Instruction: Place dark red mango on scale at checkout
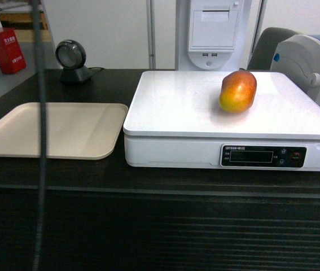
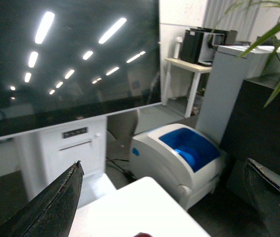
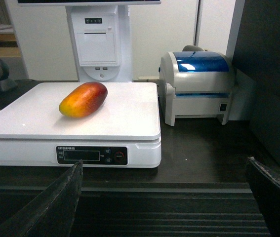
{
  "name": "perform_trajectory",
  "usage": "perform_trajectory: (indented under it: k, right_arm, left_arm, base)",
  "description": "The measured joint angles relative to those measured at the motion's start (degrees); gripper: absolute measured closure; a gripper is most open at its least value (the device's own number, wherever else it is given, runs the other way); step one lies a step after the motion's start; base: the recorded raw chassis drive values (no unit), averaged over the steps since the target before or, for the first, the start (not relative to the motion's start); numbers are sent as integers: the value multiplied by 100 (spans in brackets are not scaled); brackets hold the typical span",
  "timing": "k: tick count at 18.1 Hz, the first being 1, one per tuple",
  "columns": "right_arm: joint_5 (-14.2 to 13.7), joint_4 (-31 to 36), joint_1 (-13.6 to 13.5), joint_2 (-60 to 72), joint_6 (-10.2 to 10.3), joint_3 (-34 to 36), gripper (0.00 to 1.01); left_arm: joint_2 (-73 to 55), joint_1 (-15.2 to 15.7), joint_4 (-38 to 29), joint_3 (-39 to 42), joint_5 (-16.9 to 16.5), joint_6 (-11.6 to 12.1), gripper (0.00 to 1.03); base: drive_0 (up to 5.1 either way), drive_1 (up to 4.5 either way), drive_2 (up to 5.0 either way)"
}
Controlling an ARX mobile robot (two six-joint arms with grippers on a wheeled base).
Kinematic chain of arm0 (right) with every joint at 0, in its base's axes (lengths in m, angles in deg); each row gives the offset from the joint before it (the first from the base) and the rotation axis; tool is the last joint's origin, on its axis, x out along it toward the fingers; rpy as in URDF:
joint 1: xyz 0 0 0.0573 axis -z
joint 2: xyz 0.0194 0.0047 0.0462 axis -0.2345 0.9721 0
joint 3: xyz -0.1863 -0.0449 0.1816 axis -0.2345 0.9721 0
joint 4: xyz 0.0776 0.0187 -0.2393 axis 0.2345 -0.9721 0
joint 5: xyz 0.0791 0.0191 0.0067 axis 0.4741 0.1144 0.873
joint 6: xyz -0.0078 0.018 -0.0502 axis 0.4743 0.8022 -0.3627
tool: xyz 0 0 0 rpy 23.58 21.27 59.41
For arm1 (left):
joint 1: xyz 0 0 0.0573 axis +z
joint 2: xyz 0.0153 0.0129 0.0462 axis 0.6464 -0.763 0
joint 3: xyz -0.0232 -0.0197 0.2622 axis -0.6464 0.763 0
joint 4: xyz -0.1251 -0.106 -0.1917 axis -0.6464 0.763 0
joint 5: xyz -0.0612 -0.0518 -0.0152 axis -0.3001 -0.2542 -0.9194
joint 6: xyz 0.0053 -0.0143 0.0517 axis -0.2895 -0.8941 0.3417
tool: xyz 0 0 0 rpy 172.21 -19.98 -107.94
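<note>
The dark red mango (image 1: 238, 91) is seen lying on the scale (image 1: 182, 113), right of frame centre, on the checkout desk (image 1: 92, 175). Both grippers' jaws are spread wide, holding nothing.

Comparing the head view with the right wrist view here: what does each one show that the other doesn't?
Only the head view shows most of the beige tray left of the scale and the whole red box at far left. Only the right wrist view shows the label printer's blue cover in full and the right gripper, wide open and empty. Both show the dark red mango lying on the scale, and the barcode scanner.
</note>
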Motion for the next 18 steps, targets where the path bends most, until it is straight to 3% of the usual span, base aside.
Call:
perform_trajectory:
  k: [4, 6, 7, 8, 11, 13, 16, 18]
  right_arm:
    - [0, 0, 0, 0, 0, 0, 3]
    - [4, 2, 0, 0, -2, 0, 3]
    - [0, 0, 0, 0, 0, 0, 3]
    - [2, -2, 0, 0, 0, 0, 3]
    - [-4, -2, 0, 0, 0, 0, 3]
    - [4, 2, 0, 0, -2, 0, 3]
    - [0, -2, 0, 0, 0, 0, 3]
    - [2, 0, 0, 0, 0, 0, 3]
  left_arm:
    - [1259, 903, -181, 1355, 74, 275, 5]
    - [2009, 1115, 341, 1912, 1353, 503, 18]
    - [2710, 1338, 251, 2688, 1932, 592, 28]
    - [2944, 1443, 219, 2944, 2017, 601, 32]
    - [3534, 1722, 101, 3569, 1969, 636, 41]
    - [4572, 2041, -439, 4944, 1893, 640, 65]
    - [4999, 2105, -841, 6369, 1600, 645, 99]
    - [5486, 2269, -1110, 6924, 1519, 660, 101]
  base:
    - [0, 0, 0]
    - [0, 0, 0]
    - [0, 0, 0]
    - [0, 0, 0]
    - [0, 0, 0]
    - [0, 0, 0]
    - [0, 0, 0]
    - [0, 0, 0]
